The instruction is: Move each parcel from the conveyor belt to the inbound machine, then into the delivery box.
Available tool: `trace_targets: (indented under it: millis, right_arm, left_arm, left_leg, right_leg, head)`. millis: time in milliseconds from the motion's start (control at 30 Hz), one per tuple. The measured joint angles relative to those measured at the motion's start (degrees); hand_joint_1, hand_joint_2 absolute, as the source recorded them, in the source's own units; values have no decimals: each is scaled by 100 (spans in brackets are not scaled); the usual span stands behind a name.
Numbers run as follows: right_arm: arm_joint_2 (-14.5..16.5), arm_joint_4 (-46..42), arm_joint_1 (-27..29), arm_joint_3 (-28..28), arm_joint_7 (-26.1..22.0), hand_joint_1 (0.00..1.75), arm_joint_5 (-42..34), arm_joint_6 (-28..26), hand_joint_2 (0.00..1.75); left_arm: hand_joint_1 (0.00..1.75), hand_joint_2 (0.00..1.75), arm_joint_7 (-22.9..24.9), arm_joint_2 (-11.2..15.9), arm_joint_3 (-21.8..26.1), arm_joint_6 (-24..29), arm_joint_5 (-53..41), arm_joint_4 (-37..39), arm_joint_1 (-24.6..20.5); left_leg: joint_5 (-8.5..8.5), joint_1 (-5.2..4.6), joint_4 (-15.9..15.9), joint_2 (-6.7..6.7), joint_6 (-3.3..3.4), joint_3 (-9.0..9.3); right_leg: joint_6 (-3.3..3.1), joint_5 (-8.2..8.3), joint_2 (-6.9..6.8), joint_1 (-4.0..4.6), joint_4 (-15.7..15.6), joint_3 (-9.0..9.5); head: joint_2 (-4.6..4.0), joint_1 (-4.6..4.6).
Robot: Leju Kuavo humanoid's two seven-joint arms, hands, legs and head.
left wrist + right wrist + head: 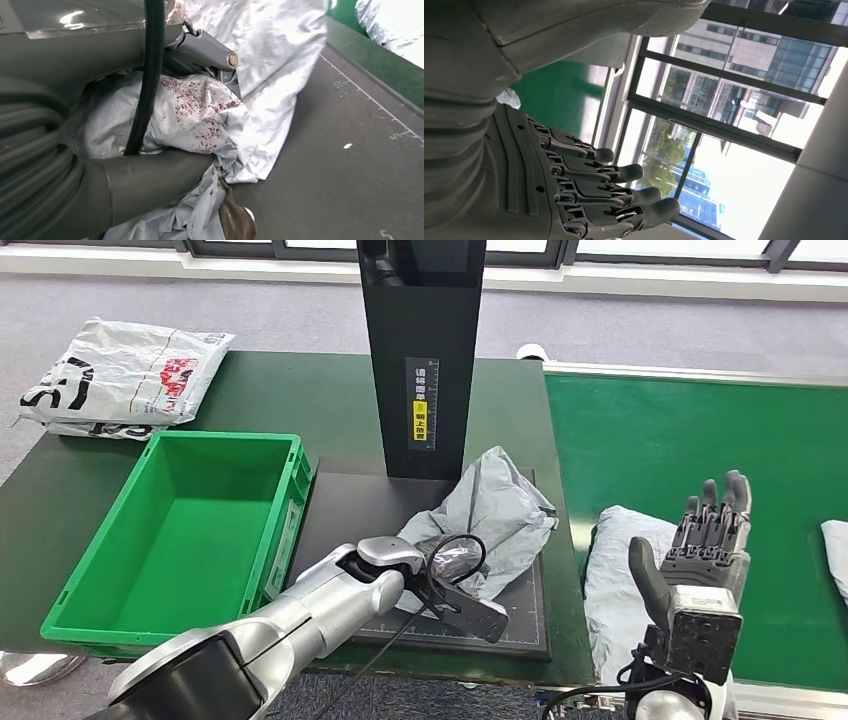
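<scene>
A crumpled grey parcel (505, 508) lies on the inbound machine's dark platform (345, 502), in front of its black column (420, 350). My left hand (452, 585) grips the parcel's near end. In the left wrist view the thumb (150, 182) and the fingers (207, 50) close around bunched grey parcel (200, 115). My right hand (705, 550) is raised over the near edge of the green conveyor belt (680, 430), fingers (614, 192) straight and holding nothing. A second grey parcel (618, 575) lies on the belt just left of that hand. The green delivery box (285, 530) stands left of the platform with nothing in it.
Another pale parcel (838, 555) shows at the belt's right edge. White printed bags (120, 375) lie on the dark table at the back left. A black cable (445, 570) loops over my left wrist.
</scene>
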Motion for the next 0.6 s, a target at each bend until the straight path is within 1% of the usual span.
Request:
trace_targets:
  millis: [100, 167, 200, 267, 333, 400, 467, 600]
  right_arm:
    - [0, -1, 35, 0, -33, 0, 1, -29, 175]
    - [0, -7, 84, 0, -53, 0, -2, -73, 175]
    - [0, -14, 111, 0, -62, 0, -7, -102, 175]
    - [0, -39, 172, 0, -86, 0, -34, -173, 175]
    - [-1, -57, 213, 0, -117, 0, -95, -235, 175]
    - [-5, -55, 205, 0, -140, 0, -178, -268, 175]
    - [-8, -49, 183, 0, -148, 0, -225, -277, 175]
    - [-9, -48, 178, 0, -148, 0, -229, -278, 175]
  left_arm:
    - [175, 175, 33, 11, 22, 596, 146, -3, 14]
    - [175, 175, 44, 22, 95, 1167, 293, -36, 16]
    - [175, 175, 22, 30, 163, 1502, 373, -74, 13]
    - [175, 175, -71, 63, 409, 2376, 563, -251, -7]
    - [175, 175, -105, 147, 793, 3318, 700, -602, -62]
    - [175, 175, -30, 295, 1209, 3994, 670, -1060, -156]
    - [175, 175, 26, 394, 1434, 4277, 599, -1328, -220]
    - [175, 175, 31, 408, 1462, 4307, 589, -1360, -228]
  left_leg:
    - [0, 0, 0, 0, 0, -2]
    - [1, 0, 1, -1, 0, -3]
    - [1, 0, 1, -1, 0, -4]
    - [1, 0, 1, -2, -1, -7]
    - [1, 0, 2, 2, -1, -10]
    - [1, 0, 1, 11, -1, -14]
    - [1, 0, 1, 17, -1, -15]
    - [1, 0, 1, 18, -1, -16]
  right_leg:
    - [0, 0, 0, 0, 0, -2]
    - [0, 0, 0, 0, 0, -4]
    - [0, 0, -1, -1, 1, -5]
    - [0, 1, -1, -1, 3, -6]
    - [-1, 1, 3, -1, 5, -10]
    - [-3, 3, 12, 0, 10, -17]
    - [-5, 4, 18, -1, 13, -22]
    - [-5, 4, 19, -1, 14, -22]
  head:
    - [0, 0]
    - [0, 0]
    - [0, 0]
    - [0, 0]
    - [0, 0]
    - [0, 0]
    - [0, 0]
    - [0, 0]
